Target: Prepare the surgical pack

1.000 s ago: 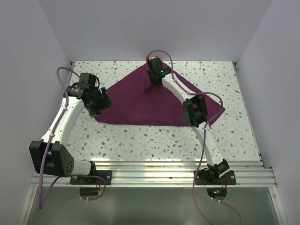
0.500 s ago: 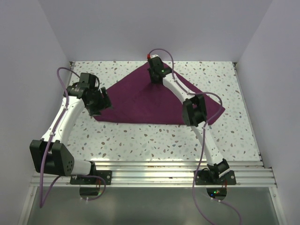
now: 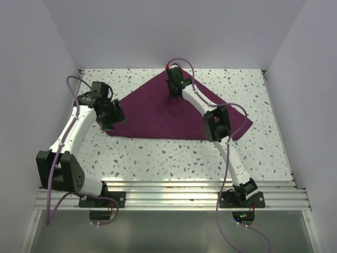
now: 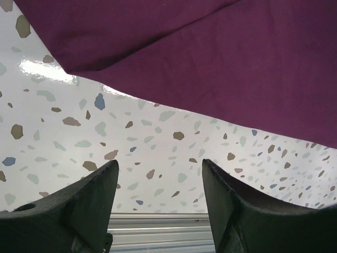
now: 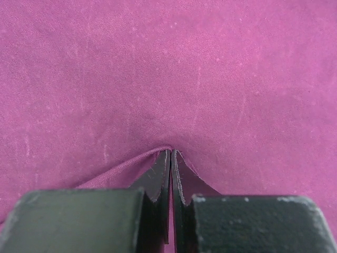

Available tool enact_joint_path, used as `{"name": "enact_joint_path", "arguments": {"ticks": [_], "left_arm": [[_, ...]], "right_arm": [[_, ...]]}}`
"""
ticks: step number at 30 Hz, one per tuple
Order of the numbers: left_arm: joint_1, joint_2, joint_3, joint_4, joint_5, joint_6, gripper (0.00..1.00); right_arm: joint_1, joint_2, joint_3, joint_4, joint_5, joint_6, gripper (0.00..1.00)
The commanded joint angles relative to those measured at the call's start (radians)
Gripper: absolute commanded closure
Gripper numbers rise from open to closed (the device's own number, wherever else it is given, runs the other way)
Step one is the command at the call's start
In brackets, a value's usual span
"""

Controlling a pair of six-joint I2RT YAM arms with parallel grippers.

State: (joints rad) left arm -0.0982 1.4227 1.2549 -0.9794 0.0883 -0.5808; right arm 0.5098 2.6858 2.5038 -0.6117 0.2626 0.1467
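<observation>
Seen from overhead, a white speckled counter (image 3: 174, 153) holds the surgical pack (image 3: 152, 116), a large deep maroon cloth lying flat in a rough triangle. It spreads from the centre of the counter toward 12 o'clock, with its long edge facing 6 o'clock and corners reaching toward 9 and 3 o'clock. The left gripper (image 3: 113, 118) sits at the cloth's 9 o'clock corner. In the left wrist view the left gripper (image 4: 160, 195) is wide open and grips nothing. Bare counter (image 4: 105, 132) shows between its two dark fingers, and the cloth's edge (image 4: 210, 52) crosses just beyond them. The right arm reaches across the cloth, with the right gripper (image 3: 174, 90) on the fabric toward the 12 o'clock point. In the right wrist view the right gripper (image 5: 171, 171) is closed tight, pinching a small raised fold of the maroon fabric (image 5: 168, 79), which fills that whole view.
</observation>
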Motion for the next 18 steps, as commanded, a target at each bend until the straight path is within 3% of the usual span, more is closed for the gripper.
{"name": "enact_joint_path", "arguments": {"ticks": [1,2,7,14,18], "left_arm": [[0.012,0.04,0.02,0.06,0.001,0.03,0.33],[0.012,0.05,0.015,0.07,0.004,0.03,0.34],[0.017,0.137,-0.009,0.163,0.097,0.009,0.58],[0.037,0.286,-0.04,0.277,0.133,0.002,1.0],[0.06,0.317,-0.092,0.286,0.149,-0.001,1.0]], "right_arm": [[-0.007,-0.007,0.021,0.043,-0.016,0.021,1.0],[-0.007,-0.009,0.017,0.043,-0.017,0.021,1.0],[-0.007,-0.027,-0.02,0.047,-0.028,0.024,1.0],[-0.007,-0.035,-0.026,0.043,-0.036,0.039,0.99],[-0.01,-0.04,-0.029,0.046,-0.04,0.045,0.99]]}}
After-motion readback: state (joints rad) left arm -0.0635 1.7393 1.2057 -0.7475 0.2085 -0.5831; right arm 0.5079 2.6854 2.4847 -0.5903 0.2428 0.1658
